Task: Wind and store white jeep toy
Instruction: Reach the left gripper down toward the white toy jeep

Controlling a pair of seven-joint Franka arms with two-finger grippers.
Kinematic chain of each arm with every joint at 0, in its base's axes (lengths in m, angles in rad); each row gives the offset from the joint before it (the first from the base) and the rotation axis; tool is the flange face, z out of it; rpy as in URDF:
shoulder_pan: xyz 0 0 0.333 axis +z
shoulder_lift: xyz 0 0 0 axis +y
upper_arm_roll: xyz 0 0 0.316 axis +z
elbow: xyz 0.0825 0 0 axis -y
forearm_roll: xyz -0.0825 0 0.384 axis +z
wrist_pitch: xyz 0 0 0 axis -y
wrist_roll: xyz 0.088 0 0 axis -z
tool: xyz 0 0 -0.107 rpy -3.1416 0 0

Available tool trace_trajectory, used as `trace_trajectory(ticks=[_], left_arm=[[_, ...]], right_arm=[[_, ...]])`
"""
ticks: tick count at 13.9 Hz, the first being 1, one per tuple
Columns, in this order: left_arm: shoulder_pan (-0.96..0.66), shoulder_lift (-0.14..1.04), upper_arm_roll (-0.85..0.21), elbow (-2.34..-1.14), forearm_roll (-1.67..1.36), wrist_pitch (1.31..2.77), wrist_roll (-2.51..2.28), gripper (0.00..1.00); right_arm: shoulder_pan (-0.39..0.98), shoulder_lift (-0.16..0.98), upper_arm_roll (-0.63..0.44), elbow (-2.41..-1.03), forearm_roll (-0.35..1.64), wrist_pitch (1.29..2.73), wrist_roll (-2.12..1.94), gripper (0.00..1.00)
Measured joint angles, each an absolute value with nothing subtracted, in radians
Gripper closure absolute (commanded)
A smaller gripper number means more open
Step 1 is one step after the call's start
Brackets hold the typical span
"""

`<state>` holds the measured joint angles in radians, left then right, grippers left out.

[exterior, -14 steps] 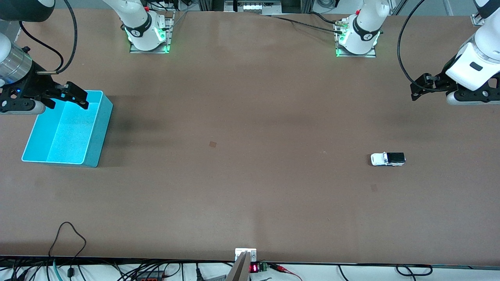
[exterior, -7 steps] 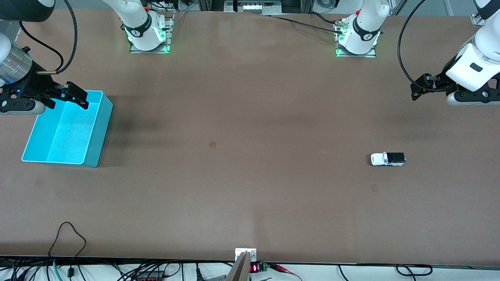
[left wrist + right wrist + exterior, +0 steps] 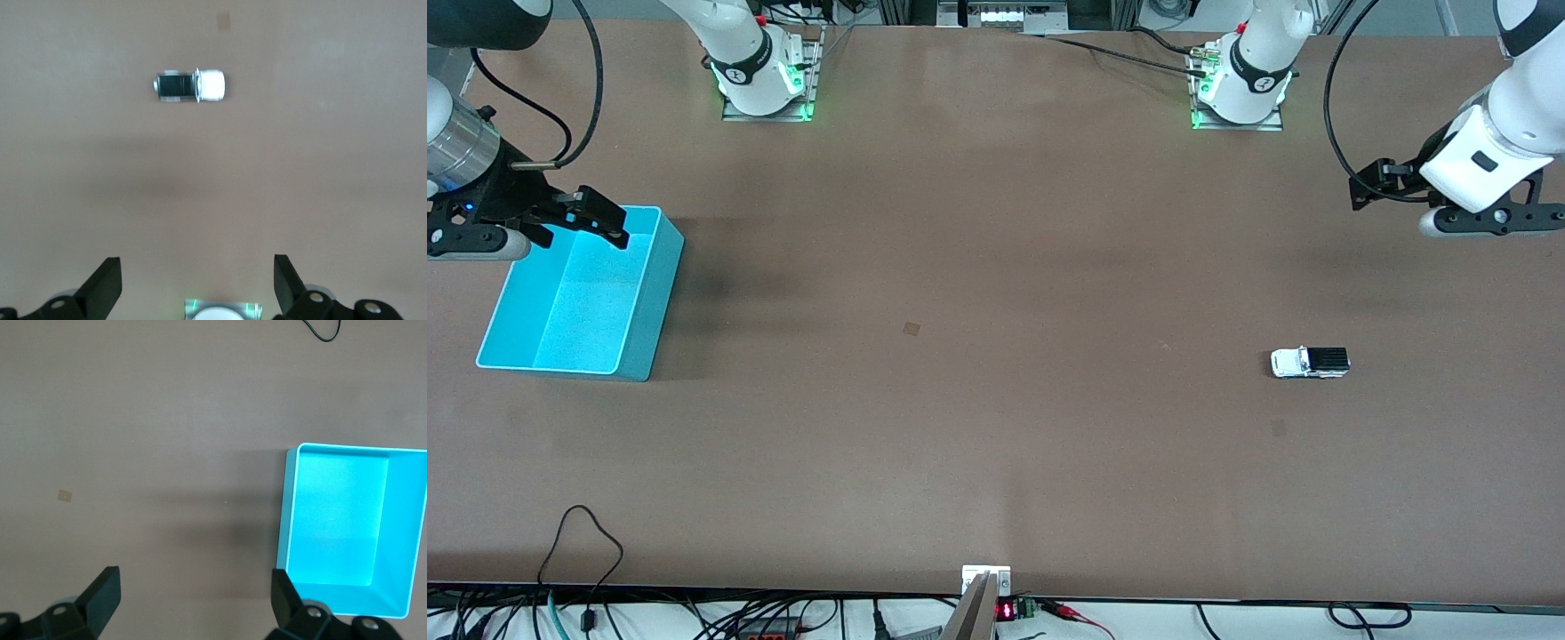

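Note:
The white jeep toy (image 3: pixel 1310 363) (image 3: pixel 191 86), with its black rear roof, stands on the bare table toward the left arm's end. My left gripper (image 3: pixel 1371 185) (image 3: pixel 197 277) hangs open over bare table at that end, apart from the jeep, with nothing between its fingers (image 3: pixel 103 288). An empty turquoise bin (image 3: pixel 578 311) (image 3: pixel 340 520) sits toward the right arm's end. Over the bin's rim on the robots' side my right gripper (image 3: pixel 587 227) (image 3: pixel 195 590) waits, open and empty.
Two small square marks (image 3: pixel 911 328) (image 3: pixel 1279 428) lie flat on the brown tabletop. The arm bases (image 3: pixel 765 76) (image 3: pixel 1240 84) stand along the robots' edge. A metal bracket (image 3: pixel 985 578) and a cable loop (image 3: pixel 583 533) sit at the edge nearest the front camera.
The left arm has drifted a little toward the robots' side of the table, away from the jeep. The right arm, jeep and bin have not moved.

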<state>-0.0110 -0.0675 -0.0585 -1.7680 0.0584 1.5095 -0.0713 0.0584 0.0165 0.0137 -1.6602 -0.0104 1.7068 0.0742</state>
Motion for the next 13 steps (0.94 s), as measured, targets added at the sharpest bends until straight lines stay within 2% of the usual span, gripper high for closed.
trace_trajectory(ticks=[6,13], left_arm=[[-0.017,-0.028,-0.055,-1.768,0.061,1.497,0.438,0.0],[0.027,0.14,-0.051,-1.785,0.141,1.744,0.996,0.0]], right_arm=[[0.059,0.017,0.014,-1.661,-0.01,1.707,0.074,0.0],[0.059,0.017,0.014,-1.662,-0.01,1.707,0.074,0.0]])
